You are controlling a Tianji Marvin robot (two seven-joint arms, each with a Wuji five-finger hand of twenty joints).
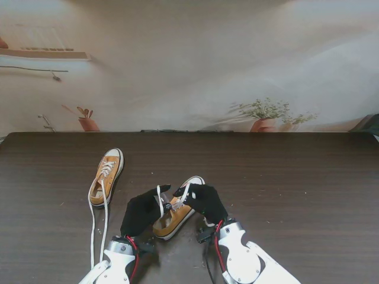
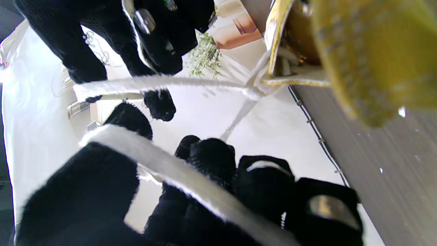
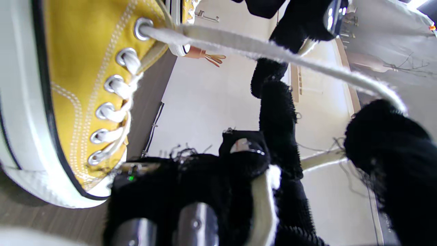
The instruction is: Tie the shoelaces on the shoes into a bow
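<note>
The near yellow shoe (image 1: 173, 220) lies between my two black-gloved hands, toe pointing away from me. My left hand (image 1: 141, 213) is shut on one white lace end (image 1: 160, 202), which runs across its fingers (image 2: 177, 177). My right hand (image 1: 205, 201) is shut on the other lace end (image 1: 184, 193). That lace stretches taut from the shoe's top eyelet (image 3: 143, 29) over the thumb (image 3: 379, 143) and passes between the fingers (image 3: 263, 198). The hands sit close together above the shoe's opening (image 2: 297, 37). No knot or bow is visible in any view.
A second yellow shoe (image 1: 107, 175) lies to the left and farther from me; its long loose laces (image 1: 93, 231) trail toward me beside my left arm. The dark wooden table (image 1: 296, 189) ends at a far edge (image 1: 237, 132) below a printed wall backdrop.
</note>
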